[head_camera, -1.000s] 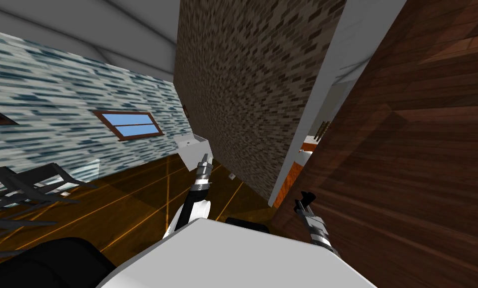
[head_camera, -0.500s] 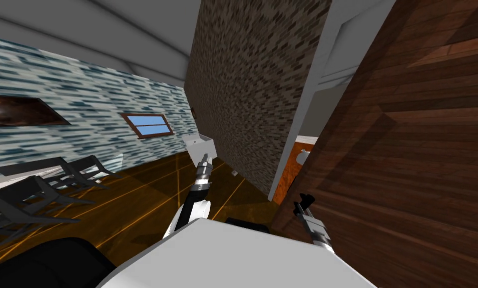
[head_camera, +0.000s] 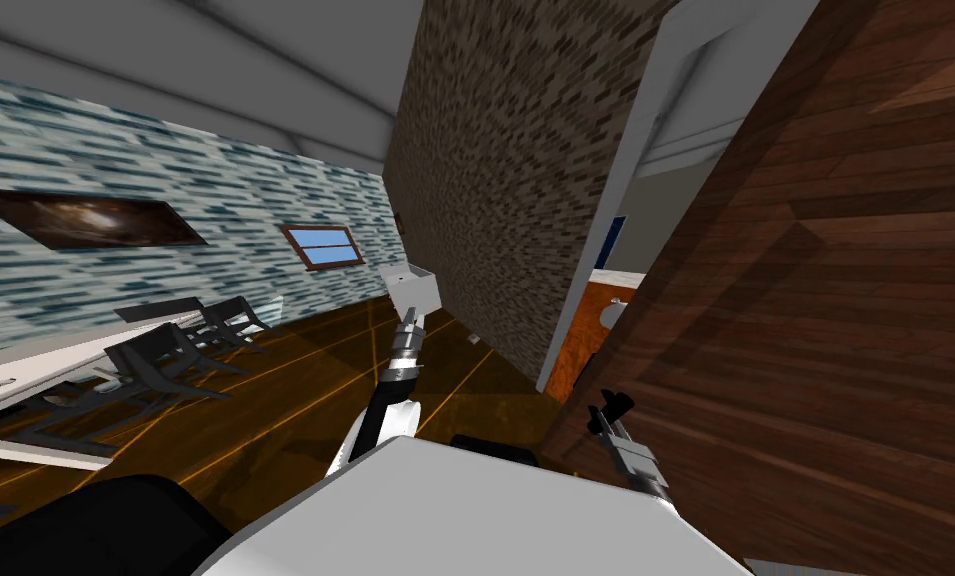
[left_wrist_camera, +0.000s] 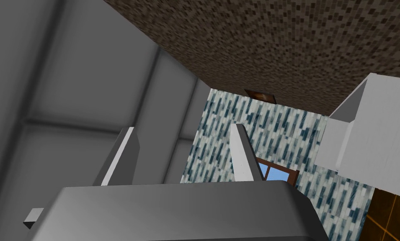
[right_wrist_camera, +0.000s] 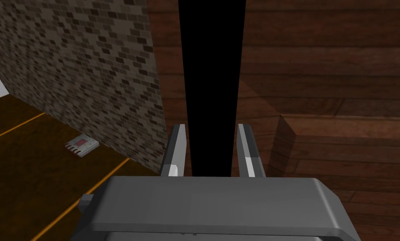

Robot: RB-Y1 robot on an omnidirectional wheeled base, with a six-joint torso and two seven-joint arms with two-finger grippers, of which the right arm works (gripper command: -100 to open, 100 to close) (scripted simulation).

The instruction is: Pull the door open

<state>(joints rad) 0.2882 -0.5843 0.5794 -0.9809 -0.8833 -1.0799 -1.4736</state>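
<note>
The door [head_camera: 815,330] is a dark brown planked wooden leaf, swung partly open on my right. Its handle [right_wrist_camera: 211,62] is a black upright bar. My right gripper [right_wrist_camera: 211,127] is shut on that bar, one finger pressing each side, and in the head view the right gripper [head_camera: 613,405] sits at the door's near edge. Past the white door frame [head_camera: 605,230], a gap shows an orange cabinet [head_camera: 590,335] in the room beyond. My left gripper [left_wrist_camera: 182,134] is open and holds nothing, and from the head camera the left gripper [head_camera: 409,318] reaches forward below a white box [head_camera: 412,287].
A brown brick wall [head_camera: 505,200] stands between my arms, ending at the door frame. A small flat item [right_wrist_camera: 81,145] lies on the wooden floor by its foot. Dark chairs [head_camera: 165,355] and a white table [head_camera: 45,360] stand at my left.
The gap between door and frame has widened as the door swung toward me. My view has turned, bringing the table and chairs into sight at the left. My right gripper stays on the handle.
</note>
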